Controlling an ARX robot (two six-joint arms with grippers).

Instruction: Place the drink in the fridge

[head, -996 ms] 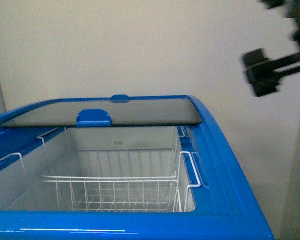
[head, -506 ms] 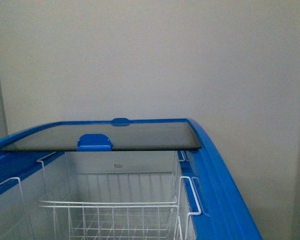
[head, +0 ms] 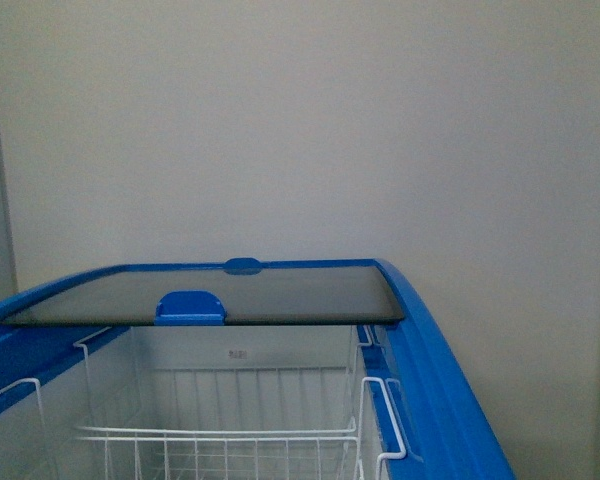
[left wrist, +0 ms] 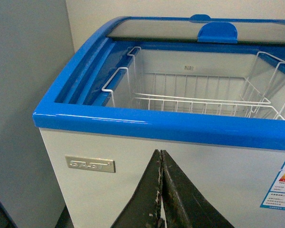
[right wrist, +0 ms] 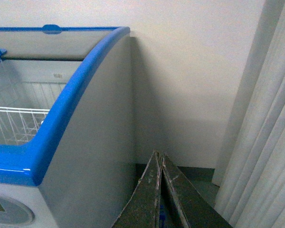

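Fridge (left wrist: 147,128) stands open ahead of both arms, glass lid (head: 230,297) slid far; no drink shows. Left fingers (left wrist: 161,190) and right fingers (right wrist: 159,190) are pressed together, empty; the left faces the wire basket (left wrist: 204,102), the right hangs beside the fridge's right wall.

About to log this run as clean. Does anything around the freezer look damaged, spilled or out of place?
Nothing stands out. The fridge is open, its glass lid slid back and level, and the wire basket sits straight. No spill shows. The drink is not in view.

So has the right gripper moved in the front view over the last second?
No movement shows there. It hung above the fridge's right rim, against the wall, before that; now it is out of that view.
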